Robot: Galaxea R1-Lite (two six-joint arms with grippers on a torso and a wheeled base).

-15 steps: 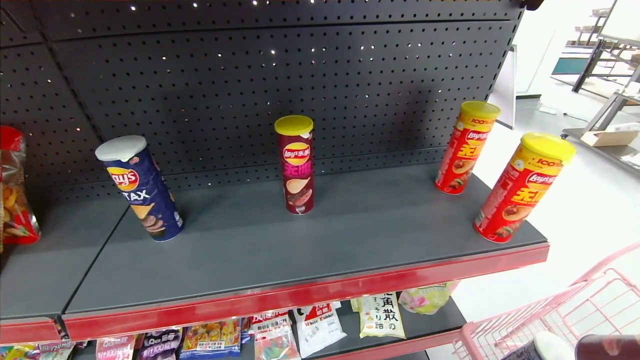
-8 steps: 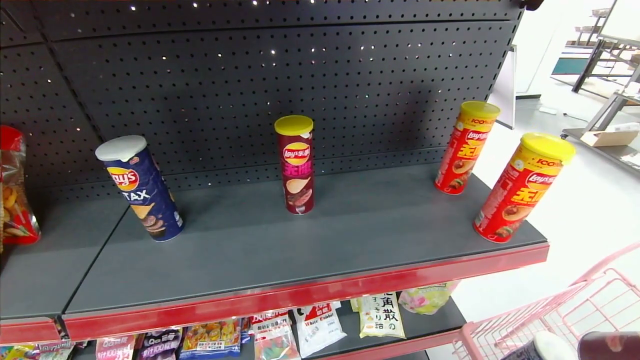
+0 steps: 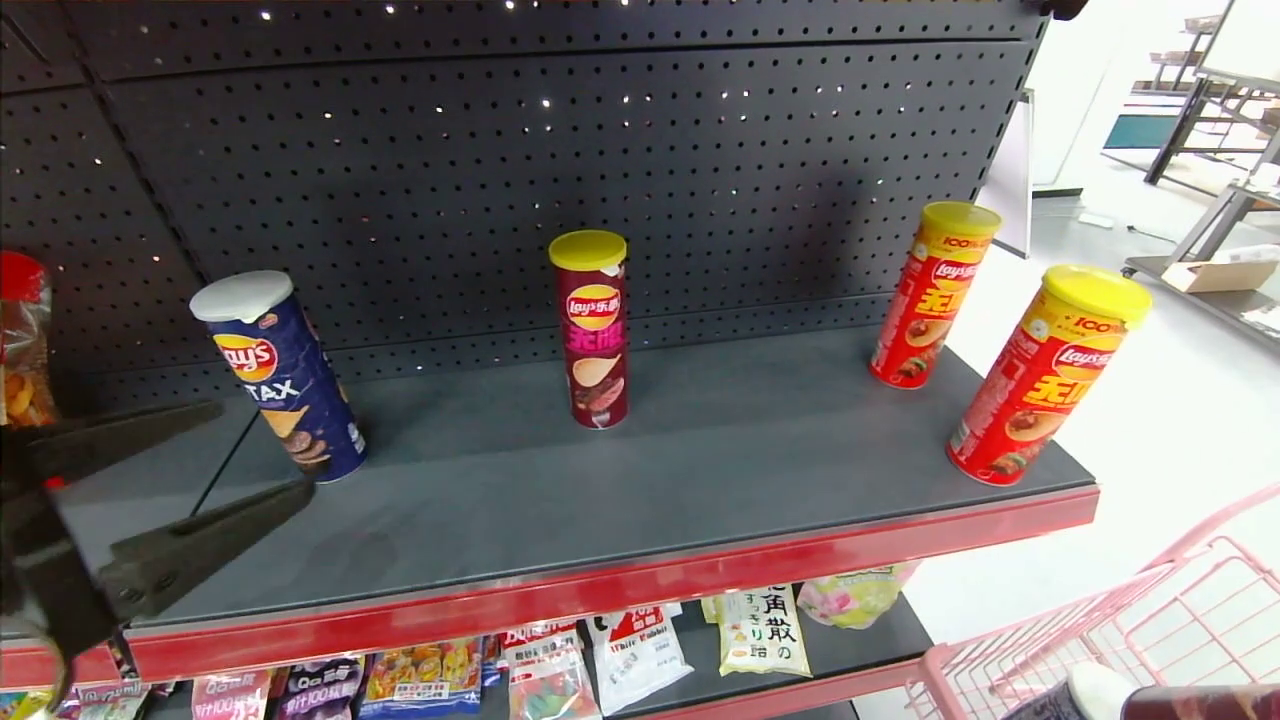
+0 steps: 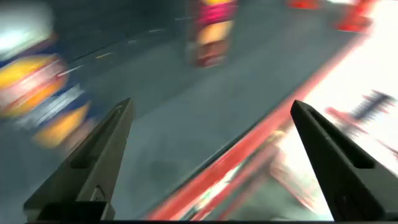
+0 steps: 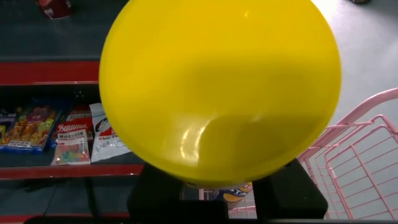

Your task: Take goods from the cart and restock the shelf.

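My left gripper hangs open over the left front of the grey shelf, just in front of a blue chip can with a white lid. The left wrist view shows its fingers spread wide, nothing between them, with the blue can blurred beyond. A maroon can stands mid-shelf and two red cans at the right end. My right gripper is shut on a yellow-lidded can, a dark shape over the pink cart.
A snack bag sits at the shelf's far left. The lower shelf holds several snack packets. A white-lidded item lies in the cart. Wide gaps of bare shelf lie between the cans. A pegboard wall backs the shelf.
My left gripper has come into the head view from the lower left, open, up to the shelf's front beside the blue can. The held can at the cart has shifted slightly.
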